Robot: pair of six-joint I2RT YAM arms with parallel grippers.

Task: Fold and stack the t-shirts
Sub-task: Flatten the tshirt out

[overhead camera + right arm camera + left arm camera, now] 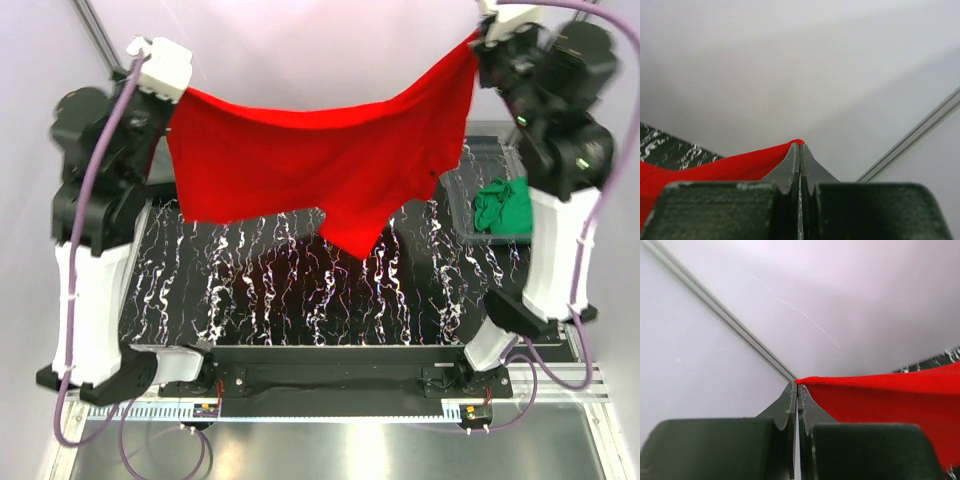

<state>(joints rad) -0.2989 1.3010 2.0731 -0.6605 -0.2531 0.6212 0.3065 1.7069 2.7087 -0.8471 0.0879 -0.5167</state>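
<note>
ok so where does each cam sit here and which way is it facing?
Top external: above and behind the bases, looking down and forward over the table; both arms show, holding the red t-shirt stretched between them.
Left wrist: on the left wrist, looking along the left gripper, shut on a shirt corner, toward the pale wall.
Right wrist: mirror of that; right gripper shut on the other corner, wall behind.
Shared: all three see the red t-shirt; both wrist views catch a sliver of table.

Both arms (125, 170) black-jointed, white lower links (90, 300), purple cables (93, 185); left end effector (797, 385), right end effector (800, 145) dark grey.
</note>
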